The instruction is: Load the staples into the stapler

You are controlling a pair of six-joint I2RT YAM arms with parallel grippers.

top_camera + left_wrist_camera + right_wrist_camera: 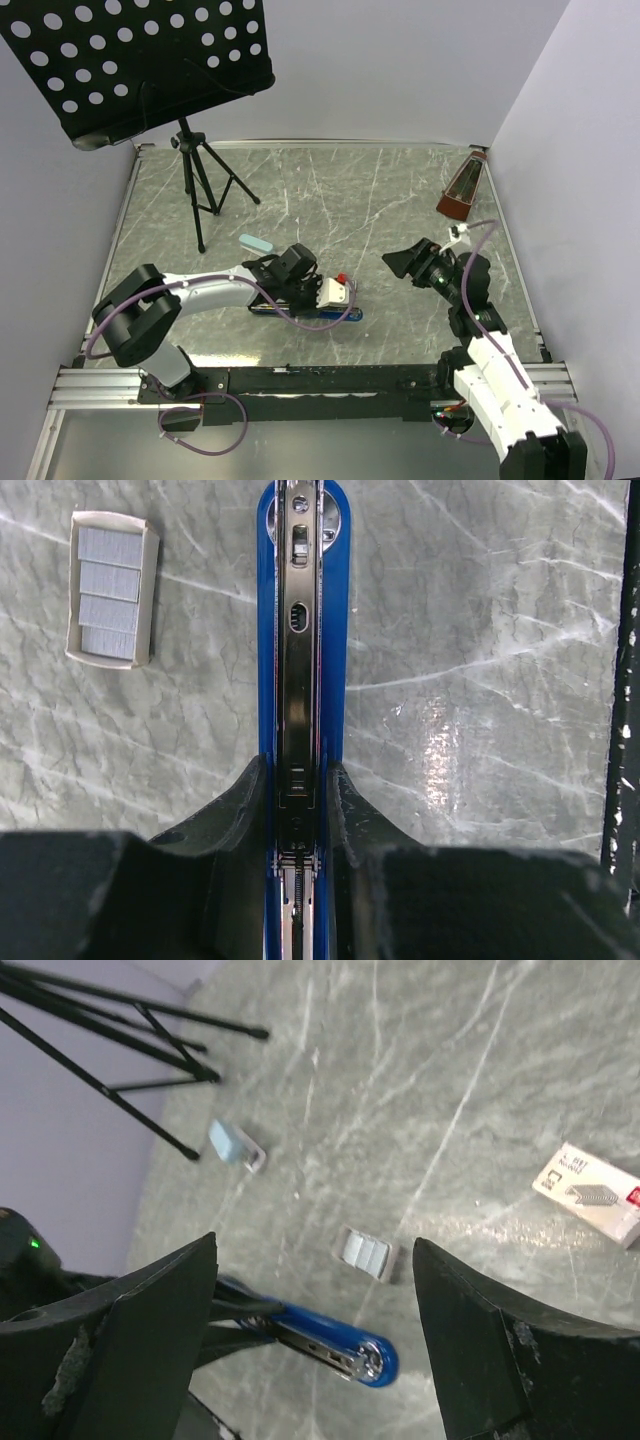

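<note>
Left wrist view showed your left claw (300, 790) pressed against both sides of the stapler (302, 630), pinching it near its middle. The stapler lay flat on the table (480, 680), its blue body running straight away from the claw with a metal channel exposed along the top. Its near part was cut off by the lower edge of the frame and partly covered by the fingers (235, 810). Whether the channel held anything could not be told. The staples (110, 588) sat as grey strips in a small pale tray (152, 590), left of the stapler's far end and apart from it.

Right wrist view showed your right claw (315, 1245) spread wide above the table, holding nothing. The staples lay just beyond the stapler's rounded tip; the stapler's other end was hidden behind one finger. A white box (590, 1195) with red print lay well to the right. A light-blue block (235, 1145) near the stand legs (150, 1070) was too blurred to identify.

Top external view did not let the staples be made out, and the stapler's blue body showed with its rounded end running out from under your left claw.
</note>
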